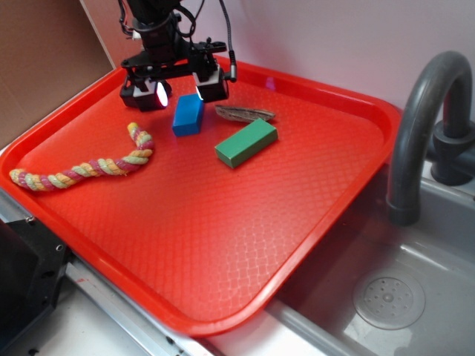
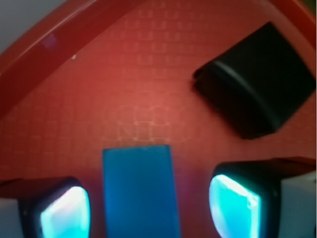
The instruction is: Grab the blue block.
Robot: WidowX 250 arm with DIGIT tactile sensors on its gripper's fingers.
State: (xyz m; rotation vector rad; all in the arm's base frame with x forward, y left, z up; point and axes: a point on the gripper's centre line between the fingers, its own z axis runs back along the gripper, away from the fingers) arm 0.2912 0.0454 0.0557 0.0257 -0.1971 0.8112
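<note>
Spread wide, the gripper [image 1: 178, 90] hangs over the red tray [image 1: 223, 245] toward 11 o'clock, grasping nothing; the blue block [image 1: 188, 114] lies between its glowing pads [image 2: 233, 204], the green block [image 1: 246, 142] at its 4 o'clock.

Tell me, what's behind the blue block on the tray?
Behind the blue block, the wrist view shows bare red tray and a black box. In the exterior view, the gripper covers that spot.
</note>
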